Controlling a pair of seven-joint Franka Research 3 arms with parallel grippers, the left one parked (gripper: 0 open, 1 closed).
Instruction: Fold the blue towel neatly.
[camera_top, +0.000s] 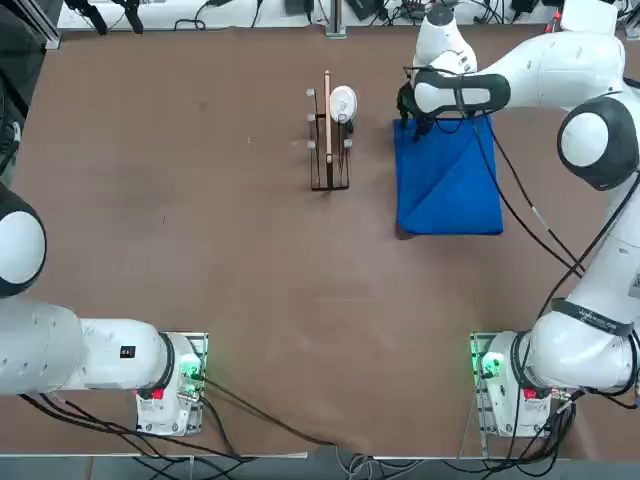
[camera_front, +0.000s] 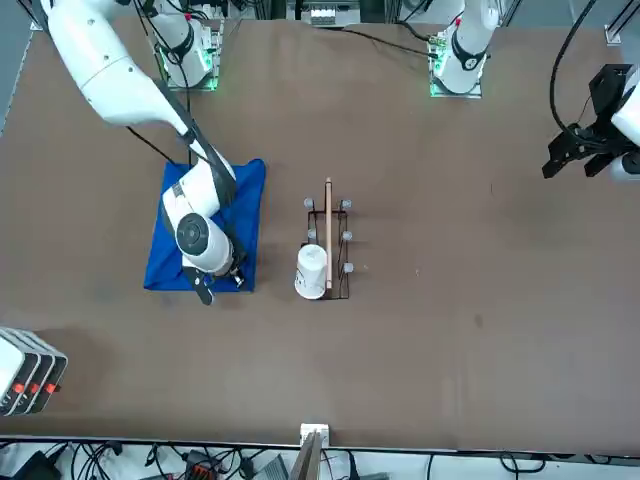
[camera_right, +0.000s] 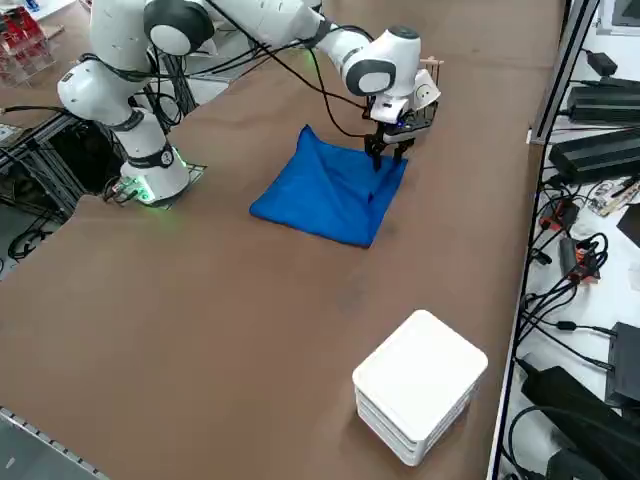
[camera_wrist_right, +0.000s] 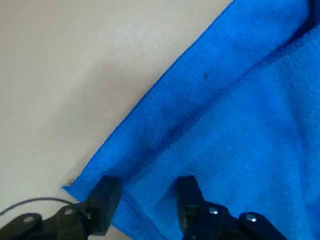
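Blue towel (camera_top: 448, 183), folded, creased

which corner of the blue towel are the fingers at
The far corner nearest the wooden rack: the right gripper straddles the blue towel there, one of its fingers at the tip. The other three corners lie free.

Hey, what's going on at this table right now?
The robot's right arm is working on a blue towel that lies partly folded on the brown table, beside a small wire rack. The right gripper is down at the towel's far corner, its fingers apart and straddling the corner's edge in the wrist view. It has not closed on the cloth yet, and the towel lies flat. A white box sits apart, near the table's edge.
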